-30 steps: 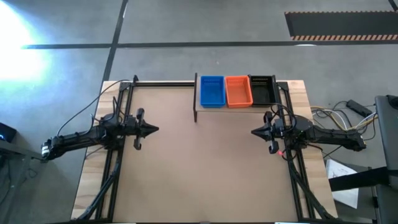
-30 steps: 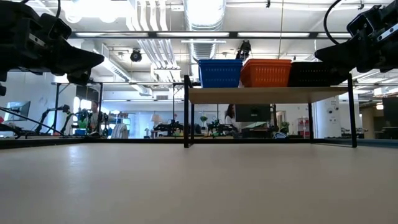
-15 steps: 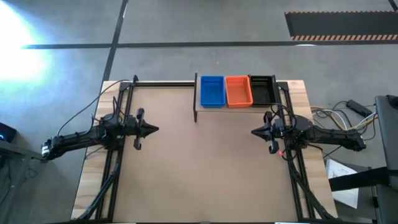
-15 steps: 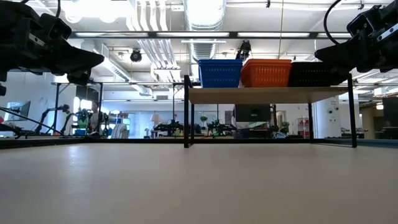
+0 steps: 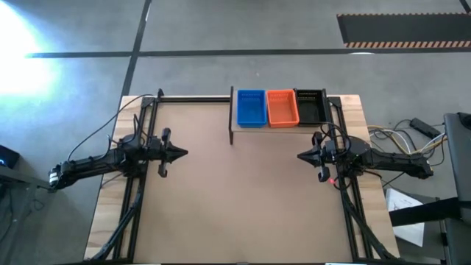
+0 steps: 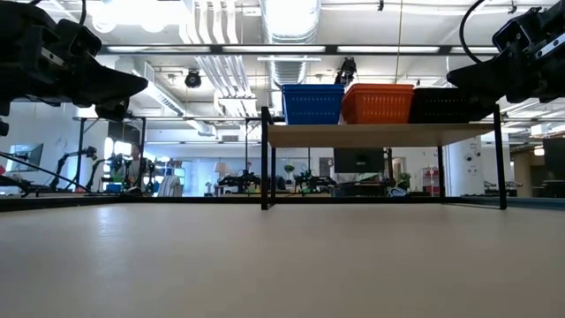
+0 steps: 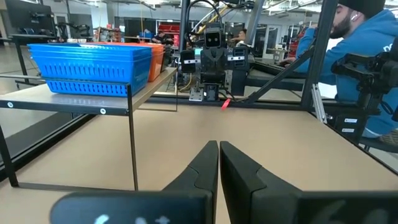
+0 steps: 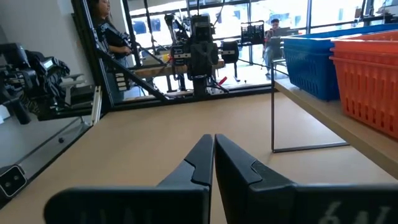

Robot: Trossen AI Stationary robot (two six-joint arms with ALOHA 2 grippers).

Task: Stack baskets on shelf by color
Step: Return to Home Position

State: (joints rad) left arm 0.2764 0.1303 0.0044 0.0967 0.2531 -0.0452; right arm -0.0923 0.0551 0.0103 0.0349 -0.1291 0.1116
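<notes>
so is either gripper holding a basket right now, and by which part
Nothing is held: the left gripper and right gripper are both shut and empty, away from the baskets on the shelf.

Shelf (image 5: 232, 121) at far edge of table (image 5: 235, 199), right of centre.
Blue basket (image 5: 251, 107), orange basket (image 5: 282, 107), black basket (image 5: 310, 106) in a row on it, left to right. Left gripper (image 5: 182, 153) and right gripper (image 5: 302, 156) face inward, tips pinched, well apart.
</notes>
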